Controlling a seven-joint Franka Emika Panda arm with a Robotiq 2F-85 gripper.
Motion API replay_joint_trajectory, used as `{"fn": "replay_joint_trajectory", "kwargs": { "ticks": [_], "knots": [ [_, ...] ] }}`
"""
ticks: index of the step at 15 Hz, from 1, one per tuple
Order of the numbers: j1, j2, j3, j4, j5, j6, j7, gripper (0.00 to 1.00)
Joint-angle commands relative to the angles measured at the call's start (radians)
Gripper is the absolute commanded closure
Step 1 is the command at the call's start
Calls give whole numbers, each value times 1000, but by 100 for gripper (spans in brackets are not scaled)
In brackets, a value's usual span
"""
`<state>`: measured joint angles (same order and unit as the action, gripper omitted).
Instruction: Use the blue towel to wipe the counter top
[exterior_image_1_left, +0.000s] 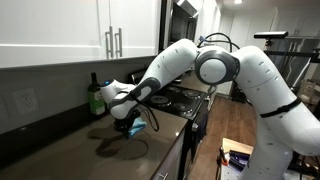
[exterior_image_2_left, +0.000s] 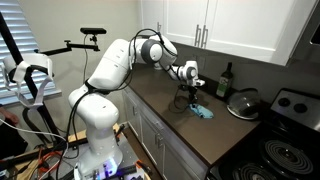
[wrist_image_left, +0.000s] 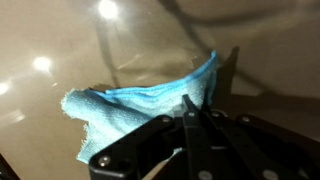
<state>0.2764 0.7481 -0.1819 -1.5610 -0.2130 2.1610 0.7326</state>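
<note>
The blue towel (wrist_image_left: 140, 105) lies crumpled on the dark glossy counter top (wrist_image_left: 70, 40). It also shows in both exterior views (exterior_image_1_left: 145, 125) (exterior_image_2_left: 204, 113), under the arm's end. My gripper (wrist_image_left: 190, 108) is low over the counter, and its two fingers are pressed together on the towel's edge. The gripper also shows in both exterior views (exterior_image_1_left: 131, 118) (exterior_image_2_left: 192, 96), pointing down at the counter (exterior_image_1_left: 110, 155) (exterior_image_2_left: 175, 125). The part of the towel under the fingers is hidden.
A green bottle (exterior_image_1_left: 95, 100) (exterior_image_2_left: 225, 80) stands by the back wall. A pot with a glass lid (exterior_image_2_left: 243, 103) sits beside the stove (exterior_image_2_left: 285, 150) (exterior_image_1_left: 182, 98). White cabinets (exterior_image_1_left: 90, 30) hang above. The counter's front edge (exterior_image_2_left: 150, 110) runs close to the towel.
</note>
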Motion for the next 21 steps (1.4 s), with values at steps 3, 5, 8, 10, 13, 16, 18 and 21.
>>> {"fn": "replay_joint_trajectory", "kwargs": {
  "ticks": [3,5,8,10,13,16,18,21],
  "knots": [
    [-5,-102,62,-169,4,18,-13,97],
    [0,-122,90,-203,4,14,-29,97],
    [10,-144,134,-238,3,13,-59,97],
    [18,-149,160,-247,2,14,-82,97],
    [41,-136,191,-235,-3,21,-120,97],
    [68,-122,215,-215,-6,18,-165,97],
    [88,-120,224,-202,-11,6,-187,97],
    [114,-124,234,-187,-4,-41,-199,71]
  ]
}}
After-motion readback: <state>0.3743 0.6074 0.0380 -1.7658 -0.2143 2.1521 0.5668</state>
